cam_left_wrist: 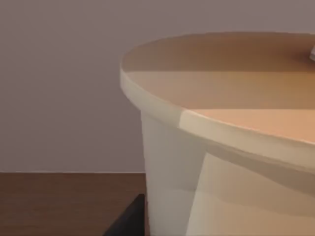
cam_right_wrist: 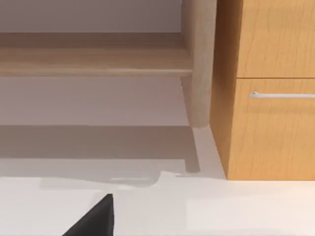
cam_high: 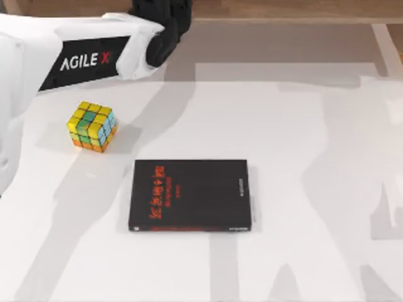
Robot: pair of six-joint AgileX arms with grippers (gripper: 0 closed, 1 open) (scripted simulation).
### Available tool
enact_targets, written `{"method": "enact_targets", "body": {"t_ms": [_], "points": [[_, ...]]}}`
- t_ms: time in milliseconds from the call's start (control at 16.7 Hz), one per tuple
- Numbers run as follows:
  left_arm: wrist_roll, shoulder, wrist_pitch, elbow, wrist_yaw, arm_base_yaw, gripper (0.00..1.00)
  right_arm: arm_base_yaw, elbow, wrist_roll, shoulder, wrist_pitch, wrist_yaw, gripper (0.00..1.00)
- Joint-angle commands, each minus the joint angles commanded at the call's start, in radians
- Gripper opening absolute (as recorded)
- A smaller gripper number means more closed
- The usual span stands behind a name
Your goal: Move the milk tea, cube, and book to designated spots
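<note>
Left gripper (cam_high: 165, 28) at the table's (cam_high: 315, 157) far edge — jaw state unreadable — cube (cam_high: 92, 126) well left of black book (cam_high: 192, 195).

Left arm (cam_high: 75, 53): cut off by the top view's left edge; its gripper (cam_high: 165, 25) runs past the far edge, finger state not readable.
Black book (cam_high: 192, 195): red cover lettering too blurred to read.
Round pale stand (cam_left_wrist: 216, 142): cut by the left wrist view's edges.
Wooden cabinet (cam_right_wrist: 268, 88): cropped at the right wrist view's edge.
</note>
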Motion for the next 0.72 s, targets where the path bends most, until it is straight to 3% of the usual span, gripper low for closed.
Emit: {"method": "enact_targets", "body": {"t_ms": [360,720], "points": [[0.000,0.000,0.000,0.000,0.000,0.000,0.02,0.000,0.000,0.000,0.000,0.000,0.000,1.00],[0.000,0.000,0.000,0.000,0.000,0.000,0.00,0.000,0.000,0.000,0.000,0.000,0.000,1.00]]}}
